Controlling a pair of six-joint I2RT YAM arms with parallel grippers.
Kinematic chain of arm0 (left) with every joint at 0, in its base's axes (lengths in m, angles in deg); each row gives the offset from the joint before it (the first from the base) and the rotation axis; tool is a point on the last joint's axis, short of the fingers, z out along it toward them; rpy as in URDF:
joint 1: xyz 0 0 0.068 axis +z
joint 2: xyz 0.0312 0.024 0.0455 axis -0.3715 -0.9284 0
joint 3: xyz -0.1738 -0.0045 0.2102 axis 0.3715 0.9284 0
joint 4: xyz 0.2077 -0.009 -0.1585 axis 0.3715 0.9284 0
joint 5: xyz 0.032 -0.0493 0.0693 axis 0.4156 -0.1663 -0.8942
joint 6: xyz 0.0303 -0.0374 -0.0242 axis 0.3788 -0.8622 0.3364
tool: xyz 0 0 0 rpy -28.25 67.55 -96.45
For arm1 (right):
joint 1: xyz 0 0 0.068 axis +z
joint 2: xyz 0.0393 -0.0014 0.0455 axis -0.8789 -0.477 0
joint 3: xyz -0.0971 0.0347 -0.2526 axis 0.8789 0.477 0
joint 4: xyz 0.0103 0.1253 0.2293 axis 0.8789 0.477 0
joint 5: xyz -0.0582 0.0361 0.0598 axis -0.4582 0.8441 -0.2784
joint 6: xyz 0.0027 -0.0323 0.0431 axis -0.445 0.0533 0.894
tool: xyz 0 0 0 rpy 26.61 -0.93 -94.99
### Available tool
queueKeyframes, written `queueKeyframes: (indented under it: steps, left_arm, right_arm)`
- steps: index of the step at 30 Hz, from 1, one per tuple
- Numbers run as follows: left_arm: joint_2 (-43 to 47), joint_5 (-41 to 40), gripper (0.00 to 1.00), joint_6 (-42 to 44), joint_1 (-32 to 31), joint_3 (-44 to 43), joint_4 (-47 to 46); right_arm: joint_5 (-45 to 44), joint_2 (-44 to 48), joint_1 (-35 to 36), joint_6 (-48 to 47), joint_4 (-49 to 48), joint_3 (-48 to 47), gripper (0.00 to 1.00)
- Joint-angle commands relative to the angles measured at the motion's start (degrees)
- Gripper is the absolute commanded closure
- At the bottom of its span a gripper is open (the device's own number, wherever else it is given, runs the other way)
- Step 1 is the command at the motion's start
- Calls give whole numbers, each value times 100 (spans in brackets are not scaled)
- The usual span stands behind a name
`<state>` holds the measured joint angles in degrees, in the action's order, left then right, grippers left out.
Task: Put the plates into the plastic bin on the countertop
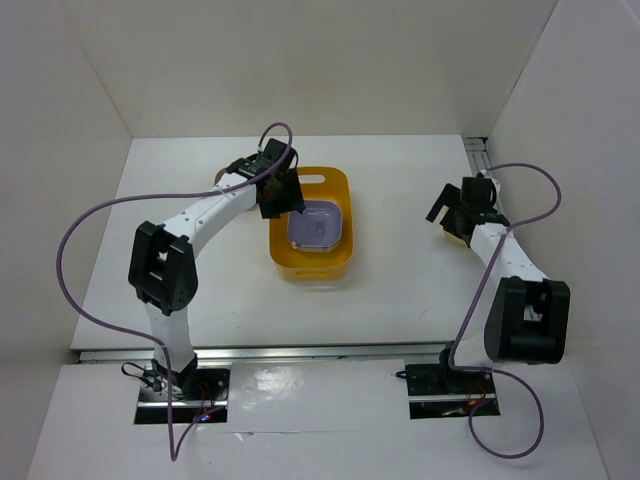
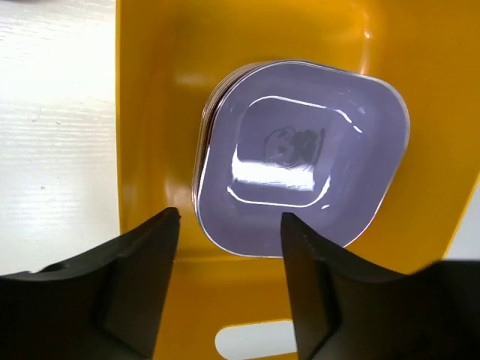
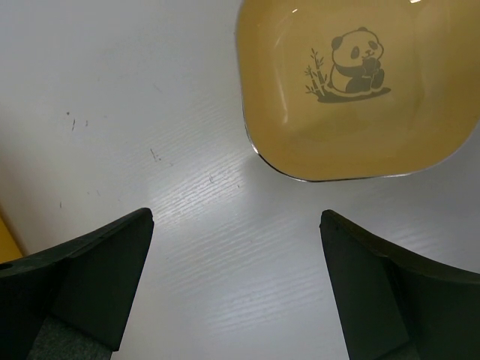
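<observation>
The orange-yellow plastic bin [image 1: 341, 186] stands on the white countertop [image 1: 400, 290] left of centre. A lavender plate [image 2: 300, 165] lies flat inside the bin [image 2: 150, 112], on top of a stack whose edges [image 2: 200, 150] show at its left. My left gripper [image 2: 229, 217] hovers open over the bin's rim, holding nothing, apart from the lavender plate [image 1: 316, 226]. At the right, my right gripper [image 3: 236, 216] is open above bare countertop [image 3: 150, 112]. A yellow plate [image 3: 360, 127] with a panda picture lies just beyond its fingertips, untouched. The top view hides that plate under the right gripper [image 1: 455, 215].
White walls close in the countertop at the back and both sides. A metal rail [image 1: 478, 150] runs at the back right corner. Purple cables [image 1: 75, 240] loop off both arms. The bin's handle slot [image 2: 251, 341] shows between the left fingers.
</observation>
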<state>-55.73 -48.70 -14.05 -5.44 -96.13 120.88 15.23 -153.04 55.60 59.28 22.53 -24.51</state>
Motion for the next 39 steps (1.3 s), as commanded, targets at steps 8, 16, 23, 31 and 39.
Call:
queueKeyframes:
  steps: [8, 16, 23, 31, 39]
  left_arm:
    - [1111, -58, 19, -2, -544, 294, -28]
    - [2421, -550, 16, -55, -1152, 997, 157]
    - [3309, -997, 14, -108, -1099, 1797, 315]
    - [3995, -1375, 0, -345, -652, 2658, 438]
    - [4162, -1244, 0, -345, 70, 3020, 438]
  right_arm:
    - [-73, -915, 73, -202, -653, -542, 1]
    - [-1021, -2400, 468, -185, -592, -1220, 23]
    - [-969, -2989, 696, -80, -706, -1290, 86]
    - [-1153, -2481, 1715, -9, -400, -1939, 100]
    - [-1584, -1558, 3032, -281, 436, -3345, 100]
